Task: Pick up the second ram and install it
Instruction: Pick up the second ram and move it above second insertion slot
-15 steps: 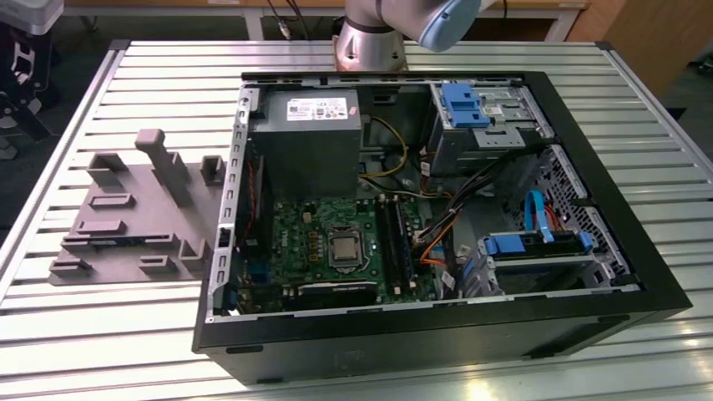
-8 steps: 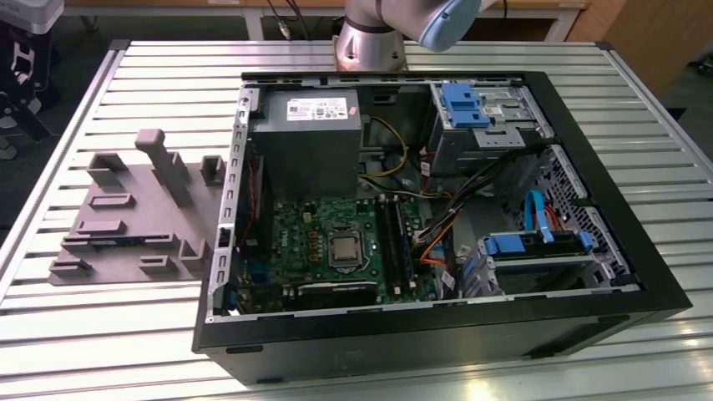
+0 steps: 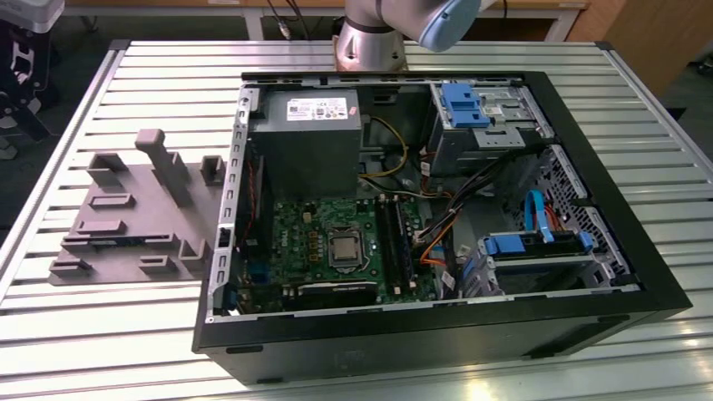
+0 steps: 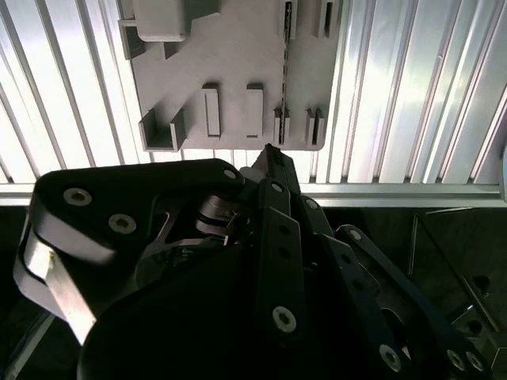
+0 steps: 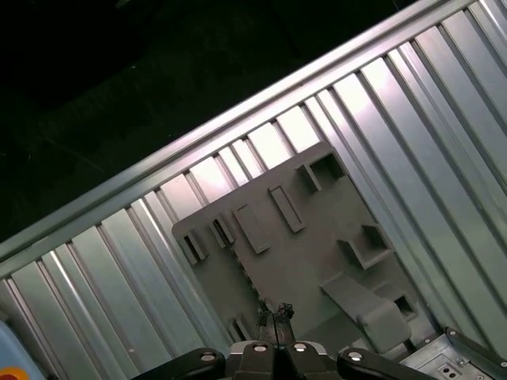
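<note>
Table (image 3: 112, 334): ribbed metal slats, bare silver and glossy; strong glare is noted in both wrist views.
Fixture block (image 3: 134, 209): grey plastic, matt and smooth, seen near the table's edge.
Computer case (image 3: 446, 338): outer walls are coated black and matt; inner panels are left as bare grey sheet metal, dull, perforated in places.
Power supply (image 3: 300, 138): plain grey metal, satin.
Motherboard (image 3: 306, 221): green board, slightly glossy.
Drive latches (image 3: 462, 104): blue plastic, smooth.
Gripper (image 4: 269, 154): black links, matt, set with bright metal screw heads.
Arm (image 3: 368, 42): silver metal, capped in pale blue plastic.
</note>
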You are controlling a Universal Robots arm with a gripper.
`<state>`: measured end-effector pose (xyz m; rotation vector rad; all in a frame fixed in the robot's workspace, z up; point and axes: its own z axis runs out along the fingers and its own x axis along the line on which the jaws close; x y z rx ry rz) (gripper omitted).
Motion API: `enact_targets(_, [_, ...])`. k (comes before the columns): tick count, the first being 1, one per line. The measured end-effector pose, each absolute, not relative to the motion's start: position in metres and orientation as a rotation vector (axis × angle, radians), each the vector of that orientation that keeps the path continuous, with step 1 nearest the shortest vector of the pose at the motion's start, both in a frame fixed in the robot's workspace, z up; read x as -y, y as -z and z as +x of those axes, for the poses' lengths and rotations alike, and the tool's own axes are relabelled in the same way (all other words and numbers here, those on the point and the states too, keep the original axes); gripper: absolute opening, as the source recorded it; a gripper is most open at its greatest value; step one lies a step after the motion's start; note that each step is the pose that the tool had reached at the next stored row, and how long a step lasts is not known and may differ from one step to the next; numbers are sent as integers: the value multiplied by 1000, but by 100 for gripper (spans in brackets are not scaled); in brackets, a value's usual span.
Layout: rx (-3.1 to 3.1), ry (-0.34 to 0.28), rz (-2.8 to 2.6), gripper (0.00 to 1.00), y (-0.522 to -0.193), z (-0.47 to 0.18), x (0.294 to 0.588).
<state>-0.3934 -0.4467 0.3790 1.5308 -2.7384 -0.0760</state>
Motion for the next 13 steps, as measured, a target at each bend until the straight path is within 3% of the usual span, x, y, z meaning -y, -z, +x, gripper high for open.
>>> enact_targets(13, [2717, 76, 1568, 11, -379, -393, 447])
